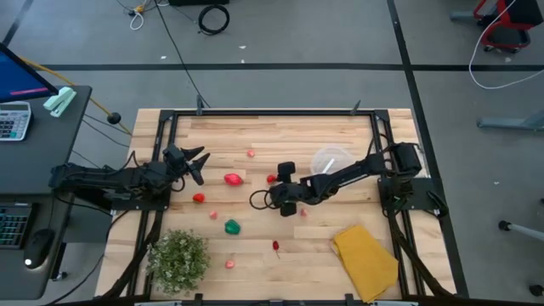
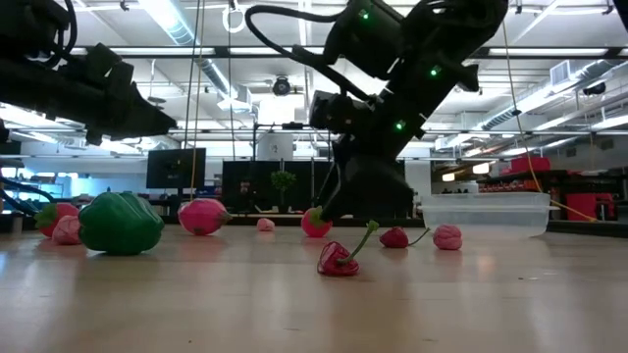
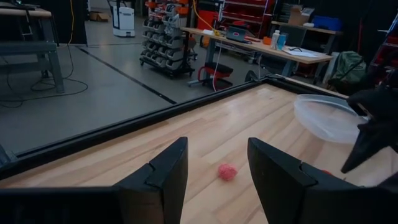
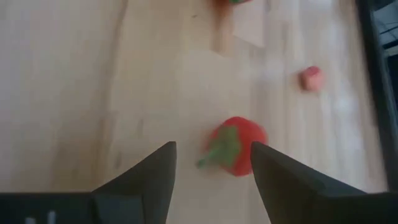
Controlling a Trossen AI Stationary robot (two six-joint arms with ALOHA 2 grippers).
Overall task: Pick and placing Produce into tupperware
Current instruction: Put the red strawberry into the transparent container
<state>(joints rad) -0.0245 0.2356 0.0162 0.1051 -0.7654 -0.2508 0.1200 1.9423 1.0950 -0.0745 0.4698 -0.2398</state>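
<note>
The clear round tupperware (image 1: 331, 160) stands on the table right of centre, also seen in the low view (image 2: 483, 213) and the left wrist view (image 3: 326, 118). Small red, pink and green produce lies scattered over the middle of the table. My right gripper (image 1: 279, 185) is open and low over the table, left of the tupperware. Its fingers (image 4: 212, 149) stand on either side of a red fruit with a green stem (image 4: 239, 152) without touching it. My left gripper (image 1: 197, 161) hovers open at the table's left, with a small pink piece (image 3: 227, 172) ahead of it.
A bushy green plant (image 1: 178, 257) stands at the near left and a yellow folded cloth (image 1: 365, 251) lies at the near right. A green pepper (image 1: 232, 227), a red chili (image 1: 275, 246) and other small pieces lie near the middle. Black frame rails (image 1: 272, 112) border the table.
</note>
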